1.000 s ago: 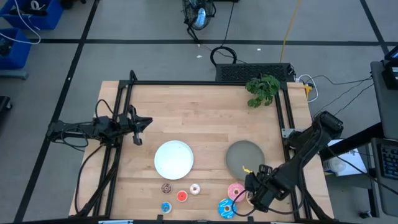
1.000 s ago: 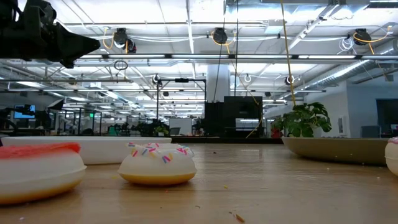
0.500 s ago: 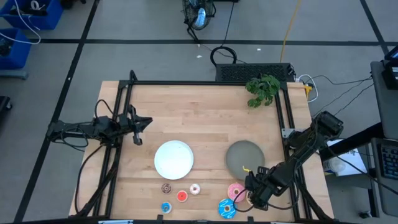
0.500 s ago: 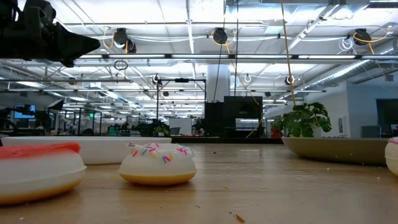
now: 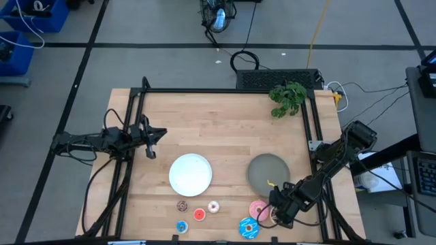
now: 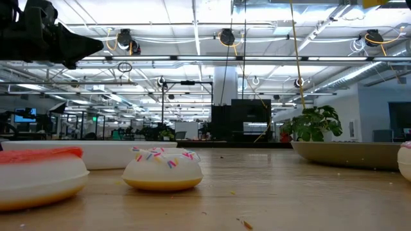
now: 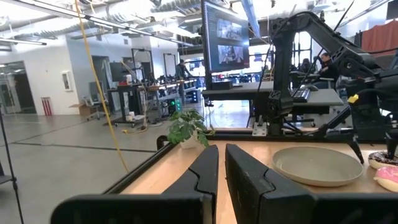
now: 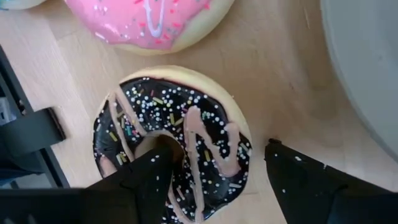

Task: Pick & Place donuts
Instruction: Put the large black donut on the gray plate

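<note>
The chocolate donut with white drizzle (image 8: 174,134) lies flat on the table next to the pink donut (image 8: 149,22); in the high view my right arm hides it. My right gripper (image 8: 219,151) is open above it, pointing down, with one finger (image 8: 149,177) over the donut's hole and the other (image 8: 305,180) outside its rim. In the high view my right gripper (image 5: 276,209) is beside the pink donut (image 5: 257,209) and the blue sprinkled donut (image 5: 248,228). The tiny brown (image 5: 182,205), red (image 5: 199,214), white-pink (image 5: 213,207) and blue (image 5: 181,226) donuts lie near the front edge. My left gripper (image 5: 151,139) waits shut at the table's left. My right gripper comes from above, pointing down, and straddles one side of the chocolate donut's ring (image 8: 214,140). One fingertip is at the hole and one is outside the rim. I cannot tell whether either finger touches the donut. The donut lies flat on the table.
The round white plate (image 5: 191,173) and the round grey plate (image 5: 268,171) lie mid-table, the grey one just beyond my right gripper. A potted plant (image 5: 287,99) stands at the far right corner. A dark frame (image 5: 136,109) runs along the table's edges.
My right gripper has come down, closer to the chocolate donut. The donuts have stayed where they were.
</note>
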Controlling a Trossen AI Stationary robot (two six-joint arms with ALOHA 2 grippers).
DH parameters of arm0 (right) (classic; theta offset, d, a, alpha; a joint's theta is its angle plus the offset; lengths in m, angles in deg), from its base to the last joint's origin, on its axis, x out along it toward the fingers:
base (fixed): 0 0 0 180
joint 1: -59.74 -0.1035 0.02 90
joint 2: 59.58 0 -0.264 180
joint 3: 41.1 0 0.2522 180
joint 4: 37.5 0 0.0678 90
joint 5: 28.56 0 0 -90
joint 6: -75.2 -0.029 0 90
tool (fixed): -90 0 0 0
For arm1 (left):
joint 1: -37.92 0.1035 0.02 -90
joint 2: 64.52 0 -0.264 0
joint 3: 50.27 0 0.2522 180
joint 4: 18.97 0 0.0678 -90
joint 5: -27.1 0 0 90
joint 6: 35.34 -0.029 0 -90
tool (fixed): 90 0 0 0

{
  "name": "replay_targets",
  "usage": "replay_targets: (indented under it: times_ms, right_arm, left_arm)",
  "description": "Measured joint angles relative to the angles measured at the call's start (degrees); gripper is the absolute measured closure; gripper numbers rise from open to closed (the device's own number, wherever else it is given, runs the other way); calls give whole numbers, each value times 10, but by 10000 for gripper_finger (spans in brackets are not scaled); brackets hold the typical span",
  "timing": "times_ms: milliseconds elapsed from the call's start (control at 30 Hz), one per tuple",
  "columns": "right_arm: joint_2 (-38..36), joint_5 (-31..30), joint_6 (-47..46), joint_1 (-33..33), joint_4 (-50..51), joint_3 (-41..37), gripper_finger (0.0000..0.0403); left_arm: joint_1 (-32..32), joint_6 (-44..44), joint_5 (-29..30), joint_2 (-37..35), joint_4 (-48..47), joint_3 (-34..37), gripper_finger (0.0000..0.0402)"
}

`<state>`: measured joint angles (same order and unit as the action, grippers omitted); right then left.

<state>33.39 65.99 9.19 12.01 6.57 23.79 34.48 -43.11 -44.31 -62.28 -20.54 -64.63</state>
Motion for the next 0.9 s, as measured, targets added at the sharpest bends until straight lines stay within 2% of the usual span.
replay_targets:
  times_ms: [133, 233, 467, 600, 767, 900]
  right_arm:
    - [1, 2, 10, 0, -17, -5, 169]
    - [1, 3, 17, 0, -29, -5, 189]
    - [3, 29, 37, 4, -41, -5, 284]
    - [4, 67, 64, 14, -41, 6, 338]
    - [4, 109, 105, 29, -25, 56, 378]
    - [4, 108, 147, 39, 71, 133, 384]
  left_arm:
    - [0, 1, 0, 0, 0, 0, 364]
    - [0, 2, 0, 0, 0, 0, 364]
    - [0, 2, 0, 0, 0, 0, 364]
    - [0, 1, 0, 0, 0, 0, 364]
    - [0, 4, 0, 0, -1, 0, 364]
    - [0, 4, 0, 0, -1, 0, 364]
